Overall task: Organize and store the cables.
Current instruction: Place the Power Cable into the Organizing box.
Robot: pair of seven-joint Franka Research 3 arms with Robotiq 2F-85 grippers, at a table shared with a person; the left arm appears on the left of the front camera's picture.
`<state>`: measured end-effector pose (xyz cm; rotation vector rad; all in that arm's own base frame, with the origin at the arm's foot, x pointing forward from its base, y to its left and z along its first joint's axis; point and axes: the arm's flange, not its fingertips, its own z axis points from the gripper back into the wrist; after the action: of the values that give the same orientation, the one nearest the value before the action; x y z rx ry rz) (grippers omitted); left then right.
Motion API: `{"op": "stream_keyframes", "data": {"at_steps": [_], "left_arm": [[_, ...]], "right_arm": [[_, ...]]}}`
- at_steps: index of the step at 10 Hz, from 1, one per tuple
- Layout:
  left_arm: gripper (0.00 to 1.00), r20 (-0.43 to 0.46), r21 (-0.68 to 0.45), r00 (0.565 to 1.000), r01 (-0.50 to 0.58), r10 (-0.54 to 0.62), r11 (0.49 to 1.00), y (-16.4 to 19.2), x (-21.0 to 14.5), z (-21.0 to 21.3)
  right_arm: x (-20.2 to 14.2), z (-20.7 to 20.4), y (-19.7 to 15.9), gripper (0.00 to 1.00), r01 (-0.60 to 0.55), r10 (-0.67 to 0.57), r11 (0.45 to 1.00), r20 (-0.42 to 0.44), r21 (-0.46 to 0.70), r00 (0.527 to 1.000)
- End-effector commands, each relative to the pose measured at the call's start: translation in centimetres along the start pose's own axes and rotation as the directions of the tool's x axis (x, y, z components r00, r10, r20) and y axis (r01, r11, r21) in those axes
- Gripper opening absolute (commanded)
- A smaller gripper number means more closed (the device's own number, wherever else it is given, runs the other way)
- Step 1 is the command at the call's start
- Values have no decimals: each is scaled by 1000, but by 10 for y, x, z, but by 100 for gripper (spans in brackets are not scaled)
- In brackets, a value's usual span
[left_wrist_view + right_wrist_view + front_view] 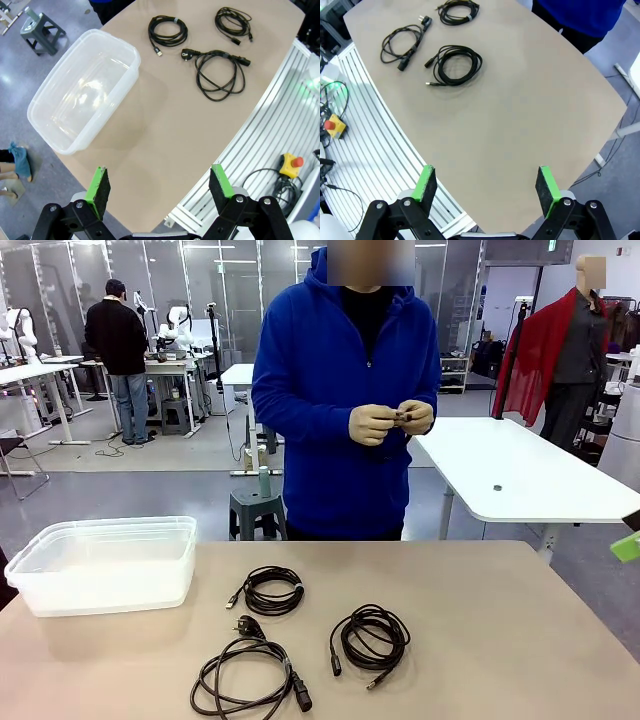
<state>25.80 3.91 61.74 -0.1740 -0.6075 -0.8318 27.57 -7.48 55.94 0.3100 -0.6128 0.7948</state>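
the left gripper (pixel 159 181) and right gripper (pixel 485 181) hang wide open over the table (pixel 500 620), empty. three coiled cables (pixel 271 592) lie mid-table, near a clear bin (pixel 110 585). a person (pixel 340 390) stands across, hands (pixel 390 422) together.

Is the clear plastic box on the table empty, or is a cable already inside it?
Empty: the box has a bare bottom, and three cables lie outside on the table.

A small, tight black coil (pixel 272 591) lies flat at the middle of the table (pixel 500 610); a larger black coil (pixel 370 637) sits right of it, nearer the robot-side edge; a thicker, loosely looped power cord (pixel 245 680) lies by that edge
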Motion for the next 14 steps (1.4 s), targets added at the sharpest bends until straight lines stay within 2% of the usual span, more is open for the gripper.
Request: {"op": "stream_keyframes", "data": {"at_steps": [1, 2, 3, 7, 8, 9, 10, 14], "left_arm": [[100, 0, 0, 1000, 1, -1, 1000, 0, 0, 0], [100, 0, 0, 1000, 1, -1, 1000, 0, 0, 0], [100, 0, 0, 1000, 1, -1, 1000, 0, 0, 0], [100, 0, 0, 1000, 0, 0, 1000, 0, 0, 0], [100, -36, -9, 999, 23, -23, 1000, -6, 4, -8], [100, -25, -30, 999, 31, -32, 999, -12, 12, -17], [100, -107, -28, 994, -5, 2, 1000, -18, 17, -34], [100, -156, -29, 988, -15, 11, 999, -52, 43, -102]], "right_arm": [[-24, -5, 8, 100, 4, -4, 1000, -4, 1, 1000], [-21, -7, 5, 100, 19, -18, 1000, 22, -25, 1000], [-4, 3, -1, 100, 10, -10, 1000, 5, 2, 1000], [-4, 3, -1, 100, 10, -10, 1000, 5, 2, 1000], [-4, 3, -1, 100, 10, -10, 1000, 5, 2, 1000], [-4, 3, -1, 100, 10, -10, 1000, 5, 2, 1000], [-4, 3, -1, 100, 10, -10, 1000, 5, 2, 1000], [-4, 3, -1, 100, 10, -10, 1000, 5, 2, 1000]]}}
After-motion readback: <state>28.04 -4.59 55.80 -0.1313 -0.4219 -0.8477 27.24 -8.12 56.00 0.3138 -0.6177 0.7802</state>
